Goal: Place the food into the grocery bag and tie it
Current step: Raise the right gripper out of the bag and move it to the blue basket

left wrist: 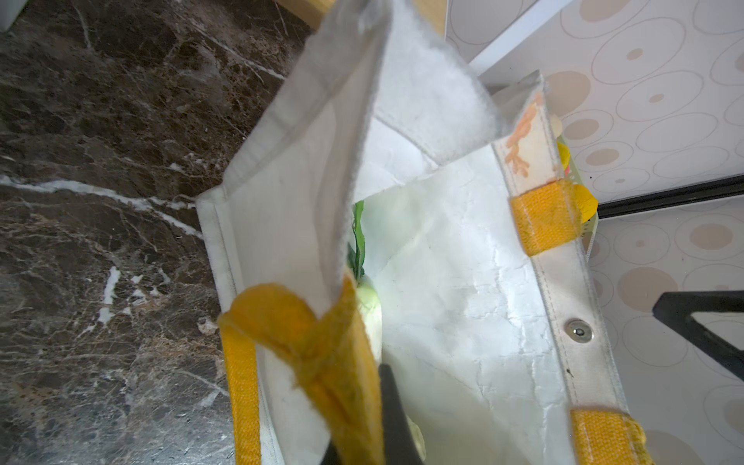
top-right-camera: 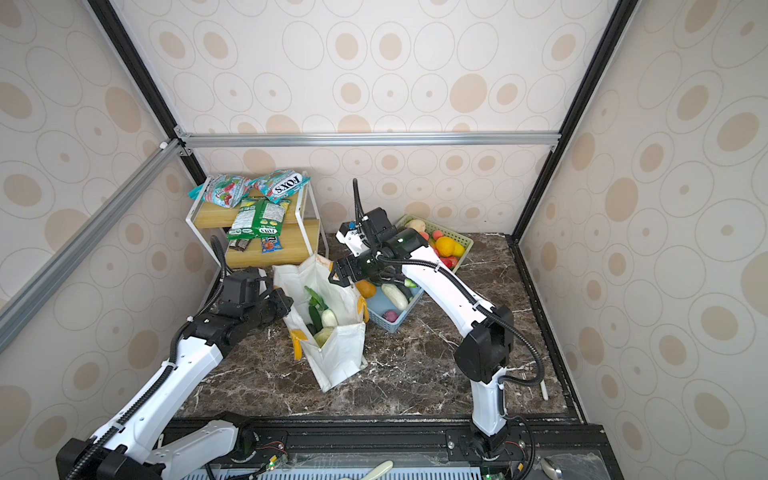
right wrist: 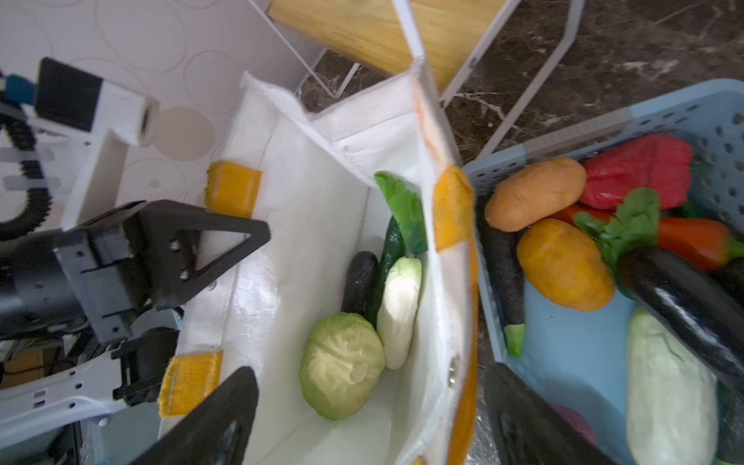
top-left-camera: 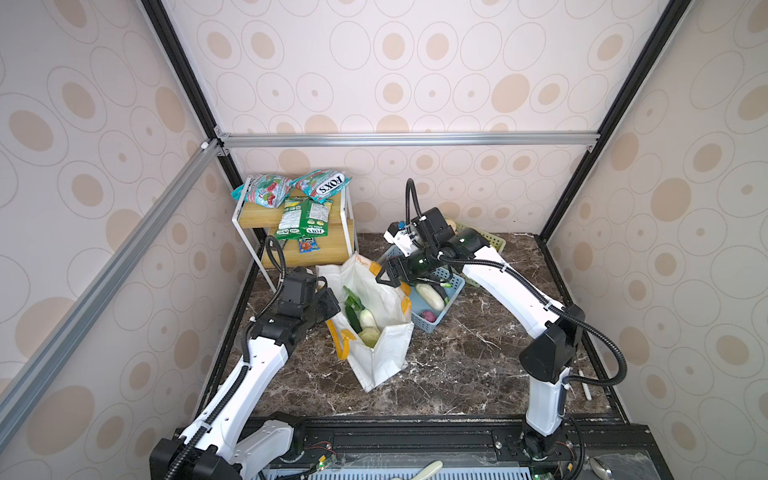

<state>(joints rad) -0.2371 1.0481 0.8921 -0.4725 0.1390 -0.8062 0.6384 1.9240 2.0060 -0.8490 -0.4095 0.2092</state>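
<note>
Grocery bag (top-left-camera: 382, 357) carrying one cabbage (right wrist: 342, 364), one cucumber (right wrist: 392, 249); blue basket (right wrist: 684, 108) carrying two potatoes (right wrist: 565, 263), we are counting. Left gripper (top-left-camera: 331, 305) clamping yellow handle (left wrist: 322, 354); right gripper (top-left-camera: 388, 276) hanging, jaws apart.

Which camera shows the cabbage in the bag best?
The right wrist view: the cabbage lies close and whole inside the bag. In both top views it is small and partly hidden. In the left wrist view I cannot pick it out.

cabbage (right wrist: 342, 364) in grocery bag (right wrist: 277, 282), blue basket (right wrist: 660, 110) beside
</note>
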